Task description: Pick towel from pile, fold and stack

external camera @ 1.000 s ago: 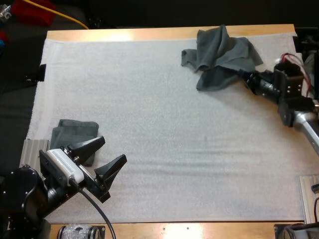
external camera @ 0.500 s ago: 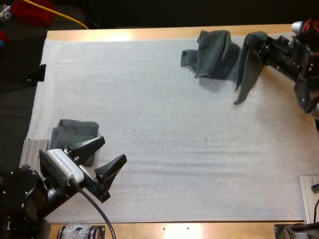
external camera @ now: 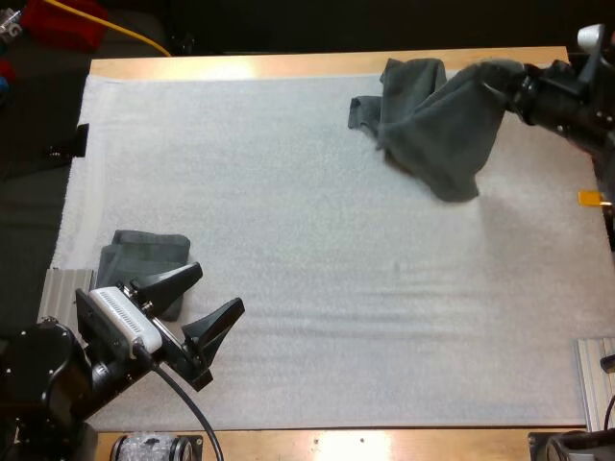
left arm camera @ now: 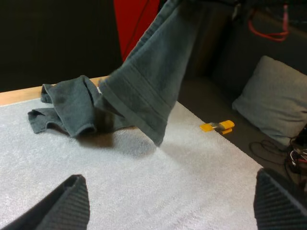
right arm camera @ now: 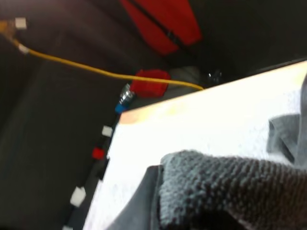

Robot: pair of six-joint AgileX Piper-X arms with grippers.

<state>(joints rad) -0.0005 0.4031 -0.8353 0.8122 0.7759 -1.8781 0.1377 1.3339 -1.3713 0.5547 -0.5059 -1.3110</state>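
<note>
My right gripper (external camera: 514, 88) is shut on a dark grey-green towel (external camera: 452, 134) and holds it up over the mat's far right. The towel hangs open, its lower edge near the mat. From the left wrist view the lifted towel (left arm camera: 148, 91) drapes in front of the crumpled towel (left arm camera: 72, 105). That crumpled towel (external camera: 404, 86) lies just left of it on the white mat (external camera: 317, 250). Towel fabric (right arm camera: 216, 191) bunches right by the right wrist camera. A folded towel (external camera: 144, 257) lies at the mat's near left. Beside it my left gripper (external camera: 211, 298) stands open, holding nothing.
Metal rails lie at the mat's near left (external camera: 56, 288) and near right (external camera: 596, 370). A yellow cable (external camera: 115, 29) and red items (external camera: 62, 21) lie beyond the far left edge. A grey cushion (left arm camera: 273, 103) sits off the table's right side.
My right gripper has lifted one towel off the pile and risen toward the far right corner. The towel has swung open and now hangs wider. The left arm has not moved.
</note>
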